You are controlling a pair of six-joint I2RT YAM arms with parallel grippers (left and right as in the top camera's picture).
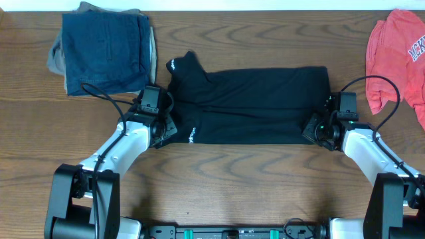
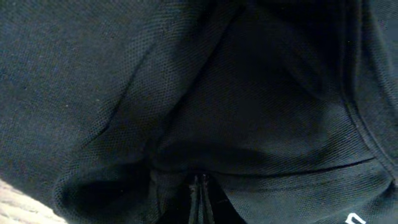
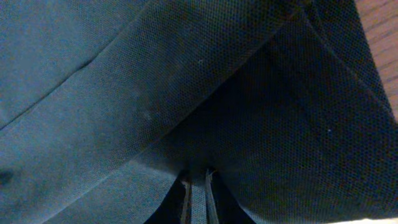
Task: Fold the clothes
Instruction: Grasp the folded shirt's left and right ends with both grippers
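Wooden table (image 1: 232, 179) carries the clothes (image 1: 259, 106) at its middle, a black garment lying as a long flat band that looks already folded lengthwise. At the band's left end the left gripper (image 1: 161, 128) pinches fabric and the right gripper (image 1: 317, 127) pinches its right end, both closed on cloth; by my judgement at least 1 crosswise fold is left

2 white-shelled arms (image 1: 123, 149), black bases (image 1: 72, 196), looping black cables (image 1: 99, 95) (1 each)
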